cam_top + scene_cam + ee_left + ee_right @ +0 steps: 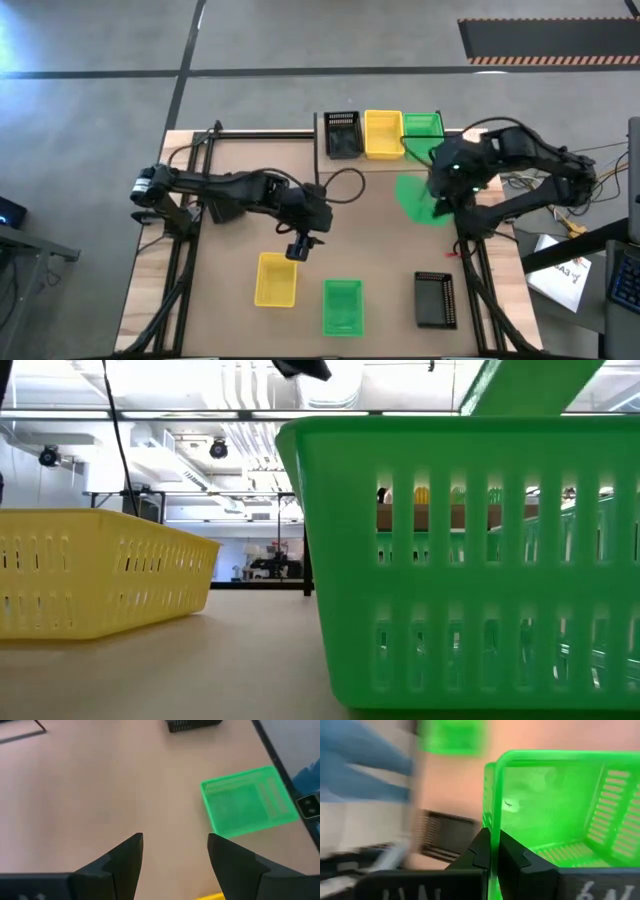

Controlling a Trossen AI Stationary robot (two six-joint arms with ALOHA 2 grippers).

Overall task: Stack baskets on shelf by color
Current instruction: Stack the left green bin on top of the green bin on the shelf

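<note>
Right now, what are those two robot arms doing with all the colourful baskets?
The right gripper is shut on the rim of a bright green slotted plastic basket, holding it in the air near the small light-wood shelf. Already on that shelf sit a black basket, a yellow basket and another green basket. The left gripper hangs open and empty over the table, close to a yellow basket. A green basket and a black basket also wait at the table's front.
</note>
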